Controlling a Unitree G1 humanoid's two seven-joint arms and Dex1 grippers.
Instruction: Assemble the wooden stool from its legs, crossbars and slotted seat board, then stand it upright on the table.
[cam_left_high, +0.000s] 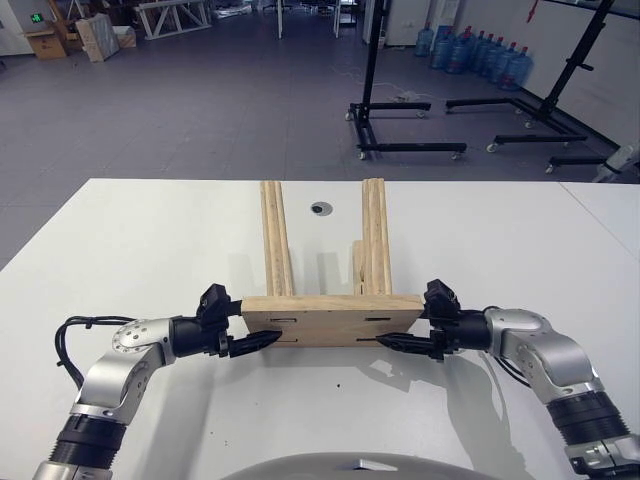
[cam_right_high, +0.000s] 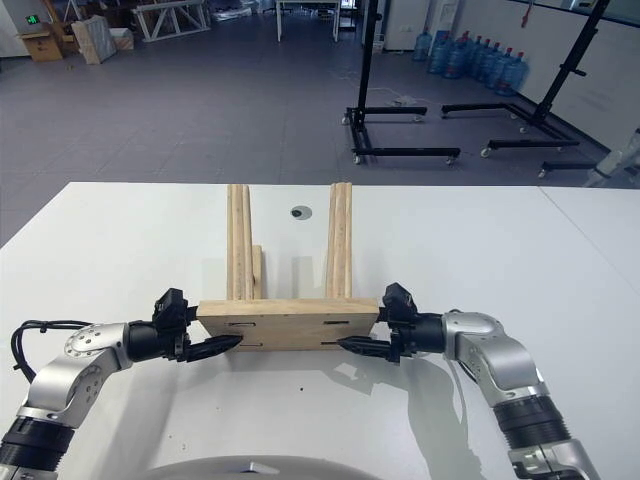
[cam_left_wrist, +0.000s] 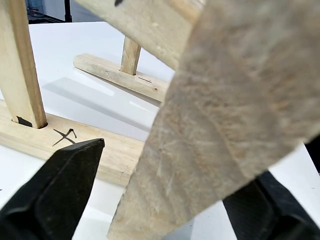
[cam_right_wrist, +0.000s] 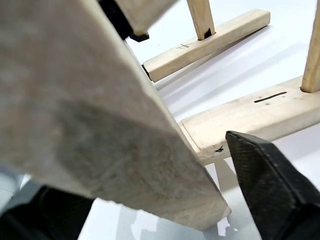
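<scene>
**Left eye view:** A pale wooden stool (cam_left_high: 330, 290) lies on its side on the white rectangular table (cam_left_high: 130, 230). Its flat slotted seat board (cam_left_high: 330, 320) stands on edge at the near end, facing the robot. Two pairs of slim wooden legs (cam_left_high: 275, 240) run away toward the far edge and stop short of it. The end of the right pair's lower leg shows just inside the upper one. A small round hole (cam_left_high: 321, 208) in the tabletop sits between the leg tips.

The left gripper (cam_left_high: 255, 343) is at the board's left end and the right gripper (cam_left_high: 400, 343) at its right end. Each points inward at a lower corner. The table's left and right edges lie well apart from both arms. Black wheeled frames (cam_left_high: 410, 148) stand on the floor far beyond the table.

**Right eye view:** The same layout shows here, with the seat board spanning the space between the two grippers.

**Left wrist view:** The board's end sits between the black fingers (cam_left_wrist: 55, 195). White tabletop shows in the gap between this finger and the board, so the grip is loose, straddling rather than clamping. A leg lies flat on the table beyond.

**Right wrist view:** The board's other end likewise sits between spread fingers (cam_right_wrist: 270, 185), with a gap beside this one. A leg lies on the table just past it.
</scene>
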